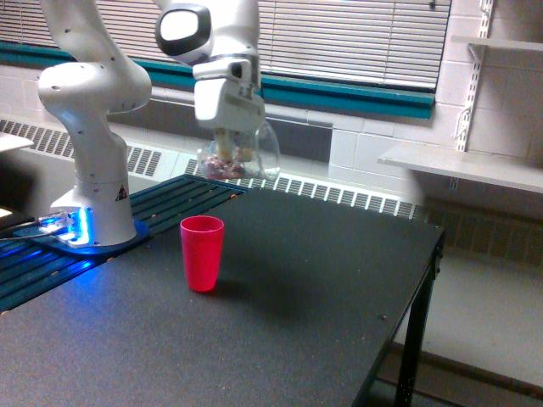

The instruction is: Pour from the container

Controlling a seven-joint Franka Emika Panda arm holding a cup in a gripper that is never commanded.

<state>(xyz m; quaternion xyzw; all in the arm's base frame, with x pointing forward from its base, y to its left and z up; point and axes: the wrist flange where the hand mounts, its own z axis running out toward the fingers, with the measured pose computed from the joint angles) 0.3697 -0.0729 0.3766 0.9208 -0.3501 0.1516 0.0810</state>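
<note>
Clear container held up in the air, tilted.

I see a wide-mouthed, transparent plastic cup hanging well above the dark tabletop, tipped so its mouth faces the exterior view's right. Small pinkish-brown and whitish pieces sit heaped in its lower part, showing through the wall. Its top edge is hidden behind the white tool head.

Red cup upright on the black bench, open end up, toward the bench edge on the exterior view's left, nothing touching it. Dark slatted panel along the bench's far-left corner, lit blue at its near end. Behind: closed window blinds over a teal band, radiator grille along the wall. White wall shelves on brackets past the bench's right edge.
</note>
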